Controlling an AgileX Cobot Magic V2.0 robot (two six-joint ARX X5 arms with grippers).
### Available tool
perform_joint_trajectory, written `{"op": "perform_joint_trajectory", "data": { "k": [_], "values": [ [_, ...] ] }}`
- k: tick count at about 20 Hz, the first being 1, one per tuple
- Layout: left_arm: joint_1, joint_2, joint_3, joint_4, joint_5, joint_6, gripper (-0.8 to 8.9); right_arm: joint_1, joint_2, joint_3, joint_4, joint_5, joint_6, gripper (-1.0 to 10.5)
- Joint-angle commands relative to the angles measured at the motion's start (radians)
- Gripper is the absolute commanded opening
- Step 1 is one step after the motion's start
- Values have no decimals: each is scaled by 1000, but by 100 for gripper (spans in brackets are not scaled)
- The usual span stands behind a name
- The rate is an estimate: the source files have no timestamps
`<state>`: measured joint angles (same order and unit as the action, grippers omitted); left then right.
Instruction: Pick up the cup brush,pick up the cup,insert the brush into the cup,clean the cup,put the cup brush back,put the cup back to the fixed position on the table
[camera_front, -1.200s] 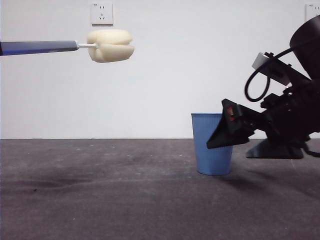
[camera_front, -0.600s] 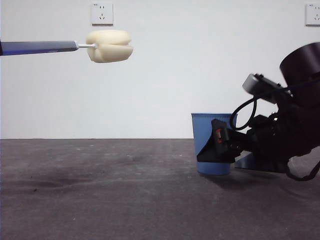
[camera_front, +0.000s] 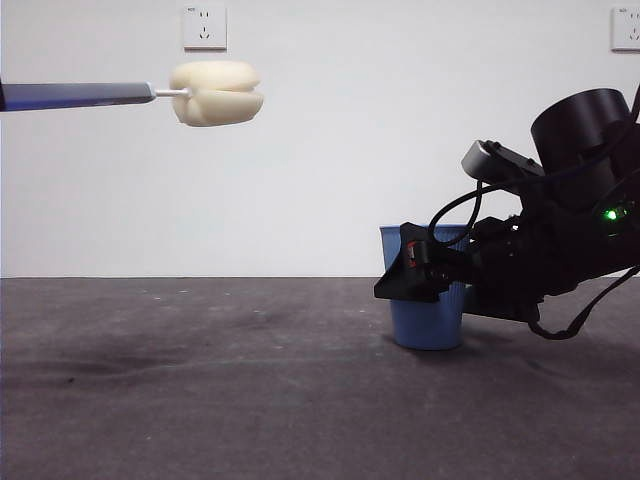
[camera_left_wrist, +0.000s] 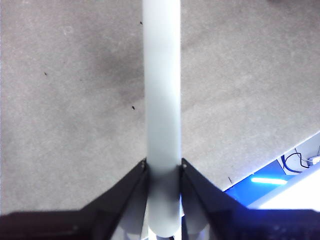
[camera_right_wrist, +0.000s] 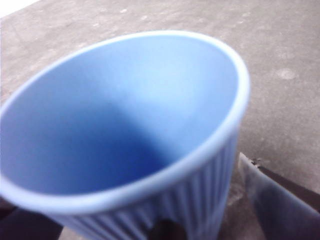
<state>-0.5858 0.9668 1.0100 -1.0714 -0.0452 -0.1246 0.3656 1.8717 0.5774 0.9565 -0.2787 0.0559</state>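
**Mia:** Where is the cup?

**Ben:** The cup (camera_front: 427, 315) is blue. It stands up straight on the table (camera_front: 200, 400), over on the right side of the front view. The right gripper (camera_front: 412, 280) is down low at it. One black jaw is in front of the cup and one is past it, so the cup sits between them. They do not squeeze it yet.

**Mia:** And the cup brush?

**Ben:** The cup brush (camera_front: 215, 92) is high in the air on the left, lying flat. The left gripper (camera_left_wrist: 162, 167) pinches its grey handle tight.

**Mia:** What is the room like?

**Ben:** The table is dark grey with little pale specks. Behind it is a plain white wall (camera_front: 350, 150) with a socket (camera_front: 204, 27) up high.
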Motion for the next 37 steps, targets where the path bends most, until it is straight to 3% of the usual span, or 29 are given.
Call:
{"op": "perform_joint_trajectory", "data": {
  "k": [1,4,8,12,15,20,22,27,28,33,37],
  "values": [
    [-2,0,6,5,0,-10,-9,3,25,2,3,5,7,405],
    [-2,0,6,5,-2,-10,-9,4,27,2,7,24,7,149],
    [-2,0,6,4,-2,-10,-9,4,27,2,7,23,6,-14],
    [-2,0,6,4,-3,5,-9,4,19,2,1,18,31,-12],
    [-2,0,6,1,-5,56,-9,14,-84,2,-146,18,6,-13],
    [-2,7,6,-2,-4,165,-9,43,-423,30,-635,67,-190,-13],
    [-2,17,6,-10,-3,210,-9,53,-517,83,-853,138,-254,-13],
    [-2,55,6,-8,-3,300,-9,87,-577,242,-1272,280,-430,-13],
    [-2,66,6,-5,-3,321,-9,97,-576,268,-1341,320,-498,-13],
    [-16,122,6,8,-2,354,-9,142,-576,297,-1481,526,-770,-13],
    [-88,161,6,24,-3,366,-9,186,-576,297,-1481,656,-972,-13]
  ]
}}
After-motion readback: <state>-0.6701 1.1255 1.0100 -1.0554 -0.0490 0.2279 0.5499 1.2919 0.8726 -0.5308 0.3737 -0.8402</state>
